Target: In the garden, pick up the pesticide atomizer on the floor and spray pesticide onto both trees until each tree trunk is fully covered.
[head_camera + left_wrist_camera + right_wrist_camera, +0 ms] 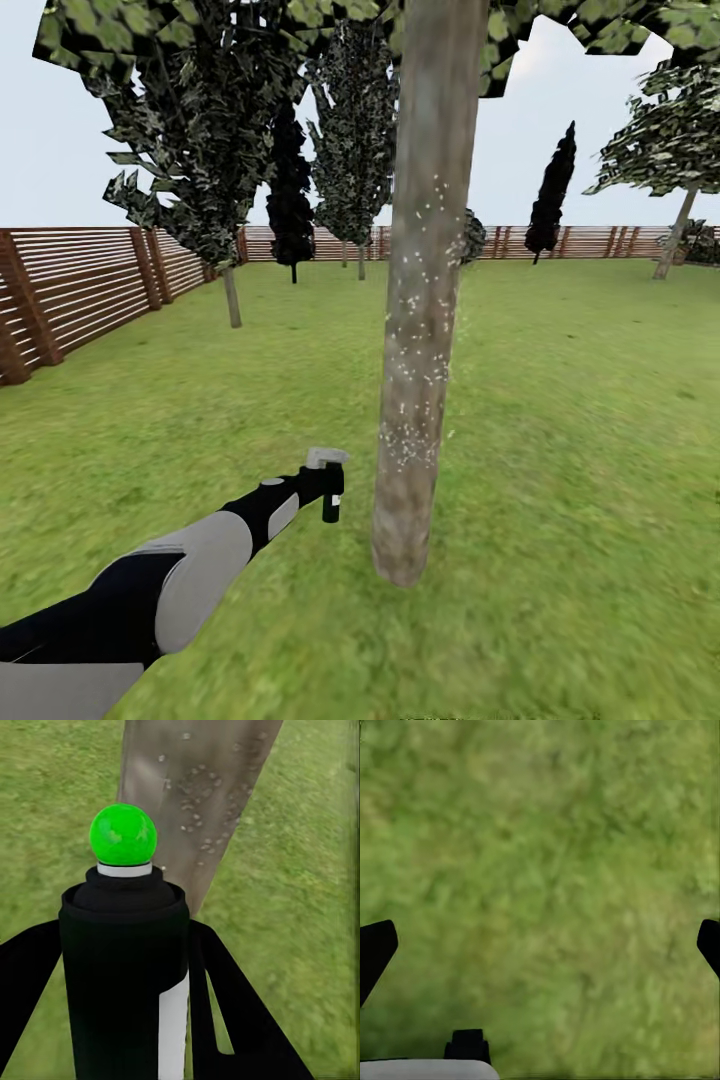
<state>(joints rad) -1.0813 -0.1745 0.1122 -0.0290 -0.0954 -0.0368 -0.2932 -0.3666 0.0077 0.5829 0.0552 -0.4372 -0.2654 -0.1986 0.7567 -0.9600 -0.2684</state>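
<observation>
My left gripper [325,490] is shut on the pesticide atomizer [329,478], a black bottle with a pale grey head, held just left of the near tree trunk [420,300]. In the left wrist view the atomizer [124,967] stands between my black fingers [225,1020], its green spot [123,834] pointing at the tree trunk [195,787]. White specks dot the trunk's middle stretch. A second tree [672,140] with a leaning trunk [676,232] stands far right by the fence. My right gripper [540,945] hangs open over grass, its dark fingertips [375,949] wide apart.
The garden lawn [570,400] stretches all around. A brown slat fence [90,280] runs along the left and the back. Dark narrow cypress-like trees [552,195] and leafy trees [200,140] stand toward the back left.
</observation>
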